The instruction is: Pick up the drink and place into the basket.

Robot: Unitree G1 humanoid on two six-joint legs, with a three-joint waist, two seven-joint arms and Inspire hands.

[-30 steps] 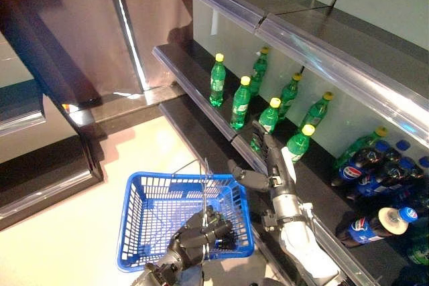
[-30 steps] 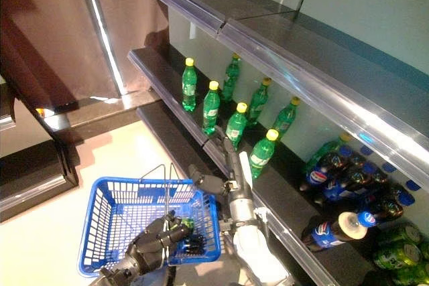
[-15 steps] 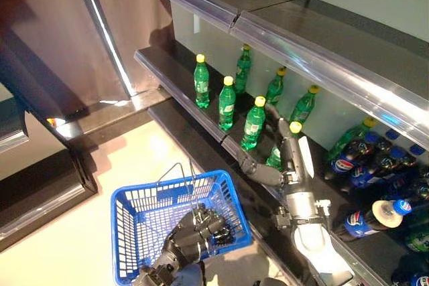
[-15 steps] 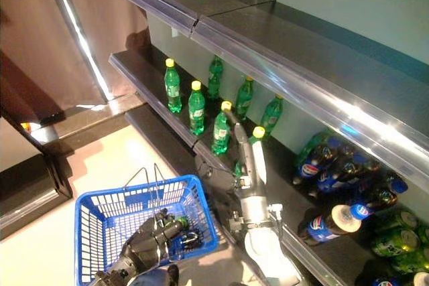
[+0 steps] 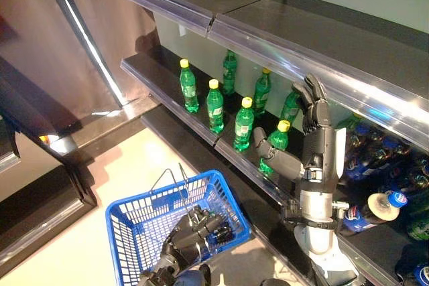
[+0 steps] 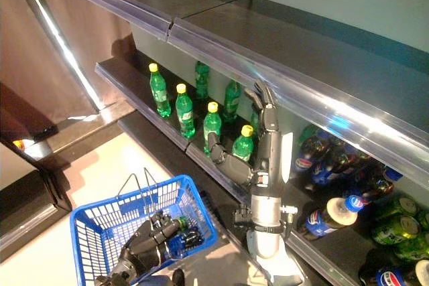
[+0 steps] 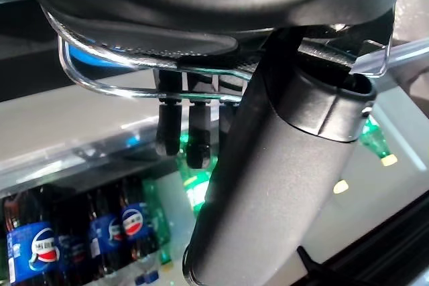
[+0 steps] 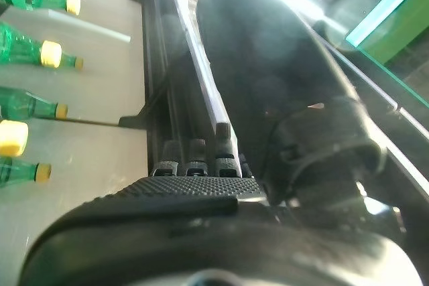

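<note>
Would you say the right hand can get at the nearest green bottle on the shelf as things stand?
Probably yes: the right hand is open beside the green bottle, thumb reaching toward it, with nothing between them.

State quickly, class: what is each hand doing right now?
Left hand: shut on the blue basket's wire handle.
Right hand: open, fingers straight, holding nothing, raised by the green bottles.

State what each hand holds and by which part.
The left hand is curled round the blue basket by its wire handles. The right hand, fingers straight by the green bottles, holds nothing.
</note>
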